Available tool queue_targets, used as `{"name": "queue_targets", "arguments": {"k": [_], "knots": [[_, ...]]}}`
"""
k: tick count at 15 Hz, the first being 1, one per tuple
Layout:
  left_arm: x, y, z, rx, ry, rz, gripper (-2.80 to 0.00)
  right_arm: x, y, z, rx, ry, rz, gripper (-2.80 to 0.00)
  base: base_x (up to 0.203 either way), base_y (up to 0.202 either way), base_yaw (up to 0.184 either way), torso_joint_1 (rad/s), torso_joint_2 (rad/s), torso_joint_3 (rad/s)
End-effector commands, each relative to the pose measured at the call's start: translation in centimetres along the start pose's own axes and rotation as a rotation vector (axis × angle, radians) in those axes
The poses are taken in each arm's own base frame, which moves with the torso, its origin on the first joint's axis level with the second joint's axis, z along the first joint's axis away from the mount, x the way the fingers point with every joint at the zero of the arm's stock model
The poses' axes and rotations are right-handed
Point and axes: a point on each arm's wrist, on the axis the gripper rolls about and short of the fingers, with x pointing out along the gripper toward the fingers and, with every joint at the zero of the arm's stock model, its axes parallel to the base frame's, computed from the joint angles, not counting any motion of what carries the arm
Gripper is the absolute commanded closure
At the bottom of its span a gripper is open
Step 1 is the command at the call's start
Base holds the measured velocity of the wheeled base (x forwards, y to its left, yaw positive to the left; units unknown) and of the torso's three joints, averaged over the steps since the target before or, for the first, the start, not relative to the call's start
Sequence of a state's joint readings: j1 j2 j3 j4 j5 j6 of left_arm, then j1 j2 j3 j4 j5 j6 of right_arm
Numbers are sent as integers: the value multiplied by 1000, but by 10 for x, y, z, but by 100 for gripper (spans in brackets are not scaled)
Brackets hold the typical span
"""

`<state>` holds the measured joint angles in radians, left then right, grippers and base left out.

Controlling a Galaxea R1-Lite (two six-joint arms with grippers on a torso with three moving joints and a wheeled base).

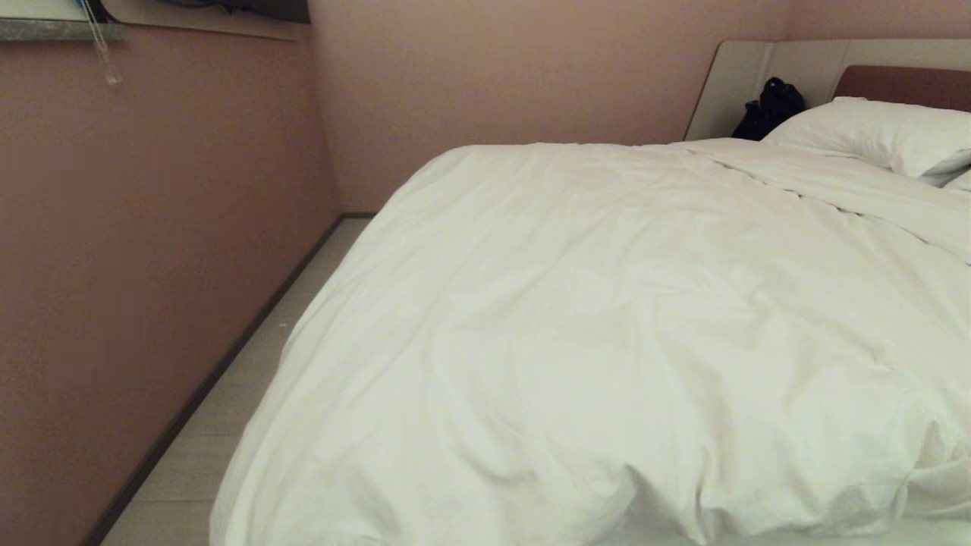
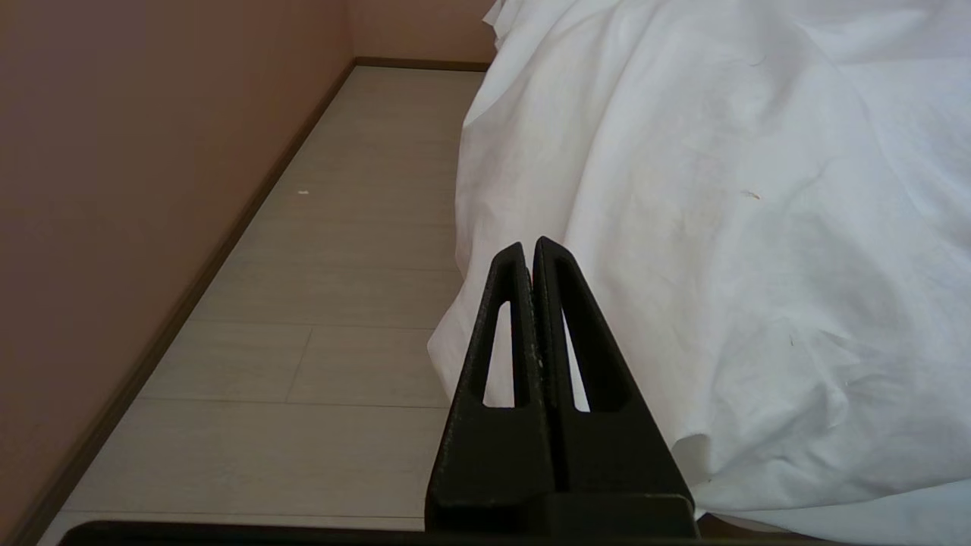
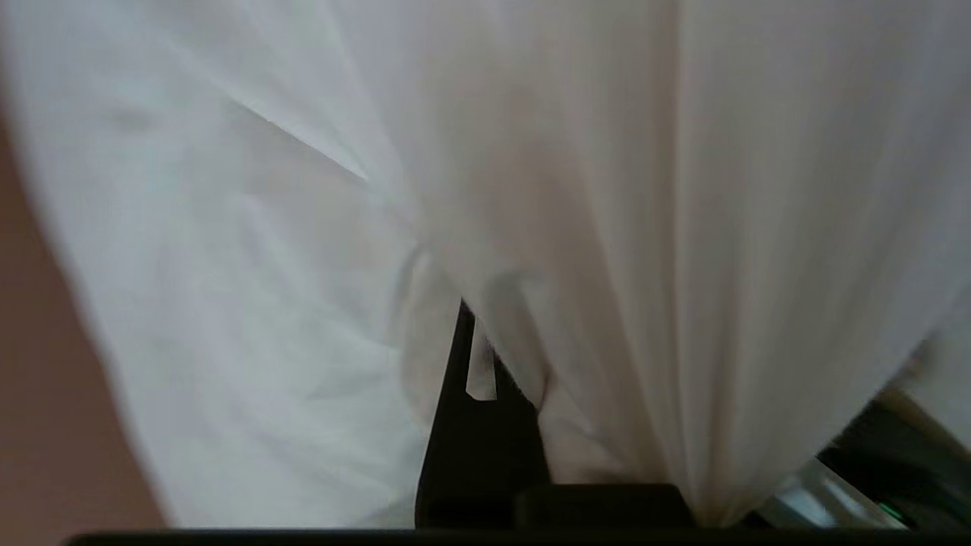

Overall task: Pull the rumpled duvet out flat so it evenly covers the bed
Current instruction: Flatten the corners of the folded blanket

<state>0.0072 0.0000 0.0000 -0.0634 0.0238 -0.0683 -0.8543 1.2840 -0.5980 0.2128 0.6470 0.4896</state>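
Duvet [image 1: 607,341]: nearest the head camera, spread over the bed with soft creases, its near edge bunched.
Wall [image 1: 152,265]: left of the duvet, with a strip of floor [image 1: 250,394] between them.
Left gripper [image 2: 529,250]: beside the duvet's hanging left edge, above the floor, fingers pressed together on nothing.
Right gripper [image 3: 474,334]: fingers clenched on a fold of the duvet, cloth draped over them.
Pillow [image 1: 872,136]: at the duvet's far right end.
Headboard [image 1: 804,64]: behind the pillow, a black bag [image 1: 770,106] against it.
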Motion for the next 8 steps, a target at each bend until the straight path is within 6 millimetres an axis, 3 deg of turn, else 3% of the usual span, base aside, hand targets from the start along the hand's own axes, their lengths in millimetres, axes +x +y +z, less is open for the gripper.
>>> {"name": "queue_targets", "arguments": {"k": [1, 7, 8], "knots": [[0, 0, 0, -1, -1, 1, 0, 11, -17, -2, -62, 21, -280, 0, 0, 0, 0, 0, 0, 0], [0, 0, 0, -1, -1, 1, 0, 35, -35, 5, -38, 134, -353, 0, 0, 0, 0, 0, 0, 0], [0, 0, 0, -1, -1, 1, 0, 38, -38, 6, -36, 146, -368, -58, 0, 0, 0, 0, 0, 0]]}}
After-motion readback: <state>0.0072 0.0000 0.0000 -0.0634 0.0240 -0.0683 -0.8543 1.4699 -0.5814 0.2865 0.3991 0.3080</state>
